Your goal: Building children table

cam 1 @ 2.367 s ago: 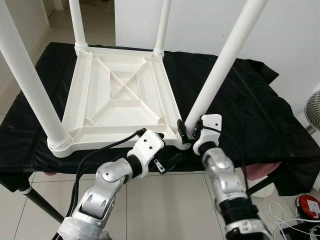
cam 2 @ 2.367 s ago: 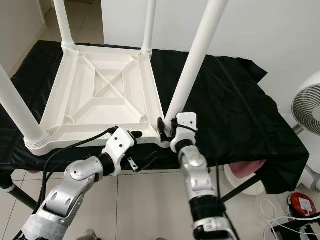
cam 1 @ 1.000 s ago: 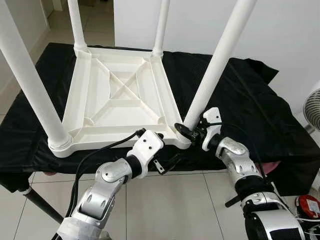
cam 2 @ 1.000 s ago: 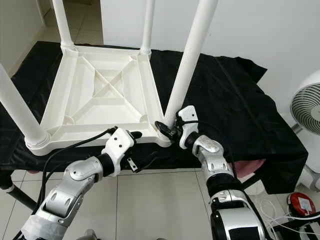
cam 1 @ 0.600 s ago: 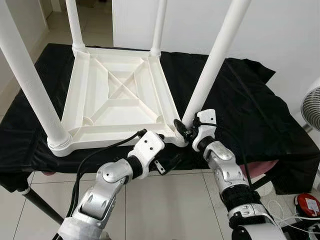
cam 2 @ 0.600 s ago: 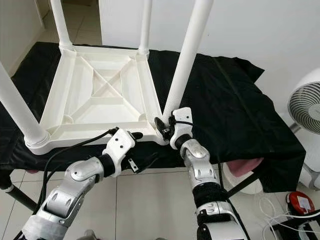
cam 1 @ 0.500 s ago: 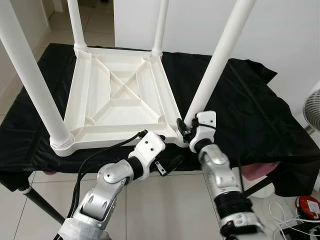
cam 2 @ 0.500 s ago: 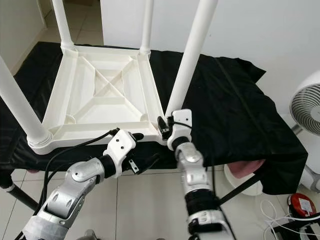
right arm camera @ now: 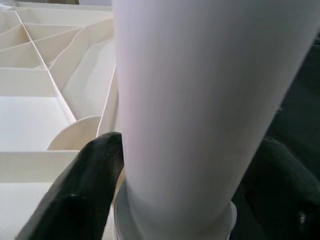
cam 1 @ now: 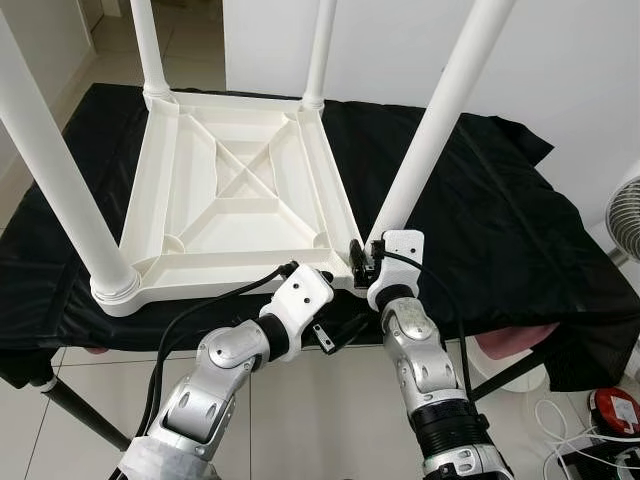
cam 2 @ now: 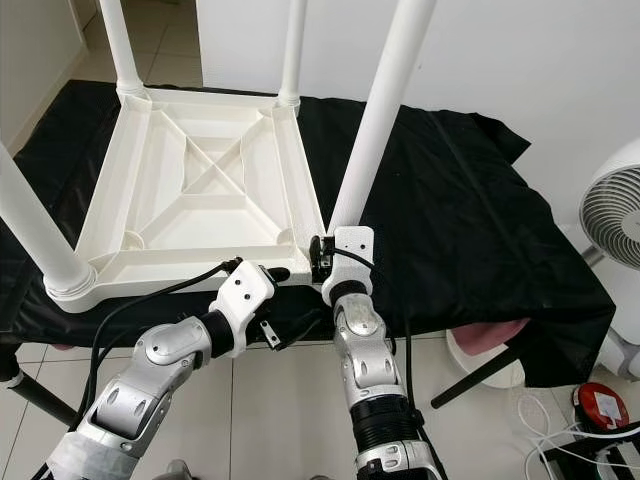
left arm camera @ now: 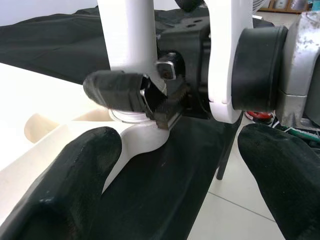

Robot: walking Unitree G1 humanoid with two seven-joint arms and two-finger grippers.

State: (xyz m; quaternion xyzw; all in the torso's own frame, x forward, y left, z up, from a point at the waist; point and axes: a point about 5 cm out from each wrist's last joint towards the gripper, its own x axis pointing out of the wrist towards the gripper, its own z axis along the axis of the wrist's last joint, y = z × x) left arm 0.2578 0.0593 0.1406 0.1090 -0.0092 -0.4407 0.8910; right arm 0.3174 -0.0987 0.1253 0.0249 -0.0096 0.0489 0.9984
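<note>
1. Against the frames from a second ago, the right arm has swung back in from the robot's right, so its forearm now runs nearly straight up to the table corner; the right gripper (cam 1: 362,262) sits at the foot of the near right leg (cam 1: 432,126), much as it did about two seconds back
2. That gripper's two black fingers (right arm camera: 82,192) are clamped around the leg just above its socket collar, one on each side of the white tube in the right wrist view
3. The left gripper (cam 1: 335,325) has hardly moved: it hovers below the near edge of the upturned children table (cam 1: 240,200), beside the same corner, its fingers (left arm camera: 65,185) spread apart and holding nothing
4. The table lies upside down on a black cloth (cam 1: 480,210) covering a bench, ribbed underside up, with all four legs standing in their sockets: the near left leg (cam 1: 60,180), the far left leg (cam 1: 147,50), the far right leg (cam 1: 320,50) and the gripped one
5. A black cable (cam 1: 190,310) loops from the left wrist down past the table's near rim
6. To the robot's right stand a white fan (cam 2: 615,205) and, on the tiled floor (cam 1: 330,400), a red object (cam 1: 615,410) with white cords; something pink (cam 2: 490,335) shows under the cloth's edge
7. The gripped leg leans across the head views and hides part of the cloth and white wall (cam 1: 560,60) behind it
</note>
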